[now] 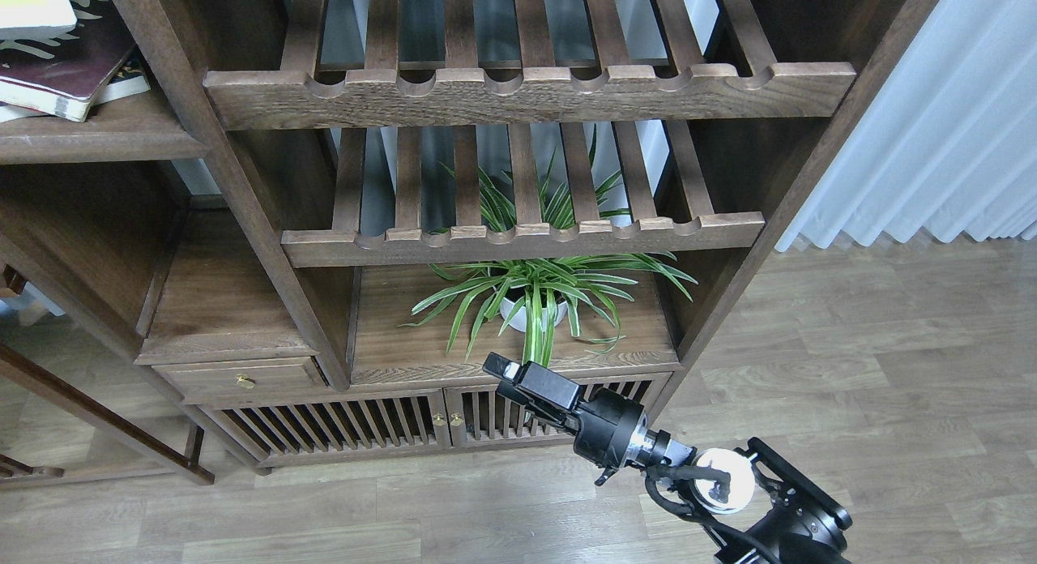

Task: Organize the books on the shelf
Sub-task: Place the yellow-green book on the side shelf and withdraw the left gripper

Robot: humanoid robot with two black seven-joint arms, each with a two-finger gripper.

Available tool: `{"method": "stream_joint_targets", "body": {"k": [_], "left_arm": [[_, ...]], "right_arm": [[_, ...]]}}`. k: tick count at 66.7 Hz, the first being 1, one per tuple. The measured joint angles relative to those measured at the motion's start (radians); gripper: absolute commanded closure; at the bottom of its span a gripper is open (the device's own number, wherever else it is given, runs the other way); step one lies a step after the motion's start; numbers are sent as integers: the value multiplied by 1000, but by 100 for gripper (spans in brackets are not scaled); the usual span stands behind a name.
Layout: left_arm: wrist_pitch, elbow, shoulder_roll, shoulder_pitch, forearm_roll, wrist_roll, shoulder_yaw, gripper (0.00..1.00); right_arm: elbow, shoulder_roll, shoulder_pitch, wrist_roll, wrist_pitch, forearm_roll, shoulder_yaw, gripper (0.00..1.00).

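**Books stacked top left, right tool low and empty**

Dark wooden cabinet (243,183) across most of the head view, on pale plank floor (851,345). White curtain (932,118) at right. Two slatted racks (527,94) with notched front rails in the middle bay. Flat shelf (97,134) at upper left, carrying the books (57,57): yellow-green one (32,5) uppermost, still being moved in above the thick maroon one (69,66), with a white one (130,84) peeking out underneath. Stack cut off by the picture's edge. Potted plant (539,292) in the lower bay, leaves spilling forward. Right arm in from bottom right; right tool (510,373) ahead of the slatted doors (389,422), touching nothing, seen from the side, so cannot tell how far open. Small brass drawer knob (245,380) at lower left.
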Motion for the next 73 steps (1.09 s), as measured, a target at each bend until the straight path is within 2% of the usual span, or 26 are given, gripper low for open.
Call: {"method": "stream_joint_targets", "body": {"k": [6, 7, 9, 10, 12, 17, 33, 49, 73], "left_arm": [[0, 21, -23, -1, 0, 0, 0, 68], [0, 24, -26, -1, 0, 0, 0, 62], [0, 32, -34, -2, 0, 0, 0, 56], [0, 35, -37, -2, 0, 0, 0, 47], [0, 45, -45, -2, 0, 0, -1, 39], [0, 63, -56, -2, 0, 0, -4, 33], [0, 78, -66, -3, 0, 0, -11, 3], [0, 34, -59, -3, -6, 0, -21, 1], [0, -139, 28, 5, 45, 0, -1, 1]], "right_arm": [[0, 0, 1, 0, 0, 0, 0, 0], [0, 0, 1, 0, 0, 0, 1, 0], [0, 0, 1, 0, 0, 0, 1, 0], [0, 0, 1, 0, 0, 0, 2, 0], [0, 0, 1, 0, 0, 0, 2, 0], [0, 0, 1, 0, 0, 0, 2, 0], [-4, 0, 2, 0, 0, 0, 1, 0], [-6, 0, 3, 0, 0, 0, 0, 0], [-7, 0, 3, 0, 0, 0, 9, 0]]}}
